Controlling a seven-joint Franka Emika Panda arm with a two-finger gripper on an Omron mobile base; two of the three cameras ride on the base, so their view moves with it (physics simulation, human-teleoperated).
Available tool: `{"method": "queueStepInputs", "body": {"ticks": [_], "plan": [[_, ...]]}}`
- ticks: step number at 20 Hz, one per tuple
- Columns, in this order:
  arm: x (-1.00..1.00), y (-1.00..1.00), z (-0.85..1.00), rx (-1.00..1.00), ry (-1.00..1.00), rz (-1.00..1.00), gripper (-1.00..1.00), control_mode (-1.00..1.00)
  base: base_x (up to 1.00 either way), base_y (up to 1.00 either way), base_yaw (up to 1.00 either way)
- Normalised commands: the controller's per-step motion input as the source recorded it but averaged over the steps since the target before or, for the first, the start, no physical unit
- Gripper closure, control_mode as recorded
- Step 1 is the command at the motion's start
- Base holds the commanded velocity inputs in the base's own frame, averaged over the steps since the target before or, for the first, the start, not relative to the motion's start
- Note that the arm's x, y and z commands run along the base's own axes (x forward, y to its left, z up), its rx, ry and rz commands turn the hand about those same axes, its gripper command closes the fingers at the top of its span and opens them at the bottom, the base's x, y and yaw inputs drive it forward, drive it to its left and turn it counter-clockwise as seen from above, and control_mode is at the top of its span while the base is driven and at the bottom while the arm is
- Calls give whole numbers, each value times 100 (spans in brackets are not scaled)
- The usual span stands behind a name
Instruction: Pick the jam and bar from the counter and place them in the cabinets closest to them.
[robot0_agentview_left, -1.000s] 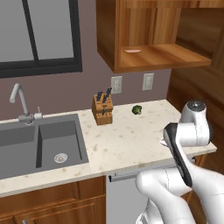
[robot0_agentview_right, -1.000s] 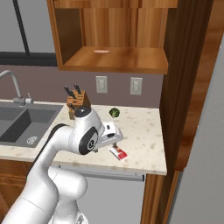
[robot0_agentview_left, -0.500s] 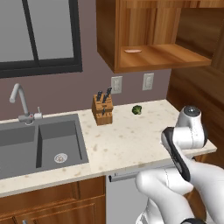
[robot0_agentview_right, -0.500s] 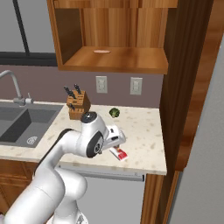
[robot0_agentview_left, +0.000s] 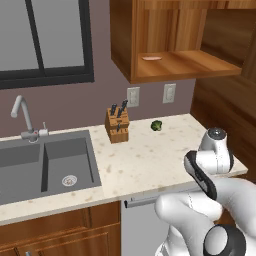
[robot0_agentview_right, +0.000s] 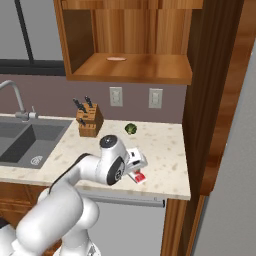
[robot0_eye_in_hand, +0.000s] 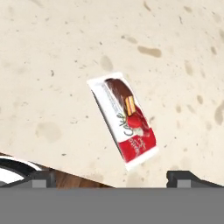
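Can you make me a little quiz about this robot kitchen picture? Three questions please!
1. True or false: the gripper is already squeezing the bar.
2. What sits on the counter between the knife block and the wall? A) broccoli B) a banana C) a cup
3. Fill in: the pink oval thing lies on the cabinet ____.

Key: 1 false, it is open above it. 2 A. 3 shelf.

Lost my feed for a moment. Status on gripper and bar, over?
Gripper open, above the counter. Bar lying flat on it ahead of and below the fingertips, not gripped. Nothing in the way.
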Motion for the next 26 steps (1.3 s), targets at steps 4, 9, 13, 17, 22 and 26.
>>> {"method": "queueStepInputs", "body": {"ticks": [4,9,13,17,22,26], "plan": [[33,-9,-31,0,0,1,-100,-100,0,0,0],[30,-9,-30,0,2,2,-100,-100,0,0,0],[15,-9,-19,0,0,3,-100,-100,0,0,0],[2,-1,-6,0,0,1,-100,-100,0,0,0],[0,0,0,0,0,0,-100,-100,0,0,0],[5,-1,2,1,0,0,-100,-100,0,0,0]]}}
